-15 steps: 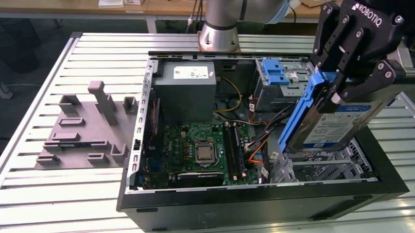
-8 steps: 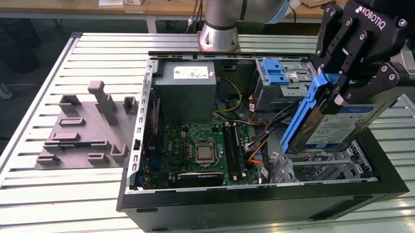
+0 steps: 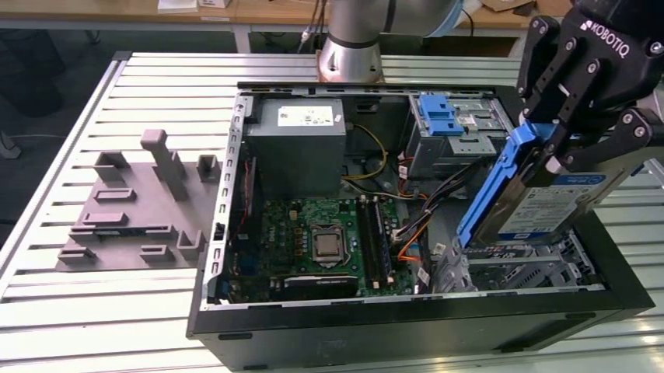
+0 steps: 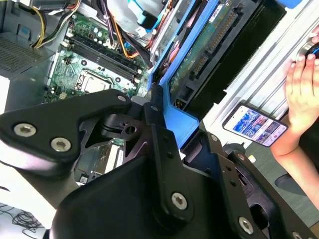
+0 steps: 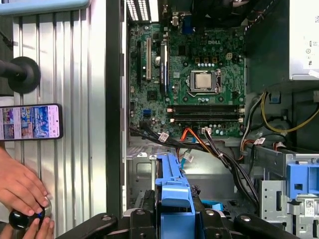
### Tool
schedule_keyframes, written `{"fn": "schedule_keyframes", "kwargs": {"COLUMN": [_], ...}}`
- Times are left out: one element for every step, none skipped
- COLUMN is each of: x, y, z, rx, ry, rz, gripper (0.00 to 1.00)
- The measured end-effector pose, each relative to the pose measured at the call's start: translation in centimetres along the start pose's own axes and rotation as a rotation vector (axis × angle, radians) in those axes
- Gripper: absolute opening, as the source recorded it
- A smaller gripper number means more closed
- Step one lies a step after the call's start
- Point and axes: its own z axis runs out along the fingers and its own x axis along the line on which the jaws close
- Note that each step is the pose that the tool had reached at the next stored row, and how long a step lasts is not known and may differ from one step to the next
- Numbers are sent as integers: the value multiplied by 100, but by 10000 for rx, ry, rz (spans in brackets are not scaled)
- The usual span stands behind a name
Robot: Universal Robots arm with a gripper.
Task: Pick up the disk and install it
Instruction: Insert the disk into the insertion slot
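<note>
holding the disk, end effector clamped on it, white-and-blue label showing

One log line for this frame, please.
gripper: shut on disk | disk: tilted over drive cage in open case | install: not seated

A slatted metal surface carries an open black computer case. A grey block holder sits beside it at the exterior view's left, and the arm's base stands beyond it. A phone lies flat near the case.
</note>
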Motion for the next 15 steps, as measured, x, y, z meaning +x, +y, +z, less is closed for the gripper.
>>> {"fn": "schedule_keyframes", "kwargs": {"x": [0,-1,-1,-1,0,-1,-1,-1,-1,-1,-2,-3,-3,-3,-4], "y": [-11,-17,-19,-19,-19,-19,-19,-22,-29,-36,-45,-55,-65,-72,-77], "z": [7,11,13,13,13,14,15,19,24,30,37,46,54,62,70], "rx": [0,0,0,0,0,0,0,0,0,0,0,0,-1,-1,-1], "ry": [-1,0,0,0,0,-1,-1,-3,-4,-3,-2,-2,-3,-1,-1], "rz": [1,3,3,4,4,4,4,3,6,14,22,26,32,37,41], "gripper": [36,36,36,36,36,36,36,36,36,36,36,36,36,36,36]}}
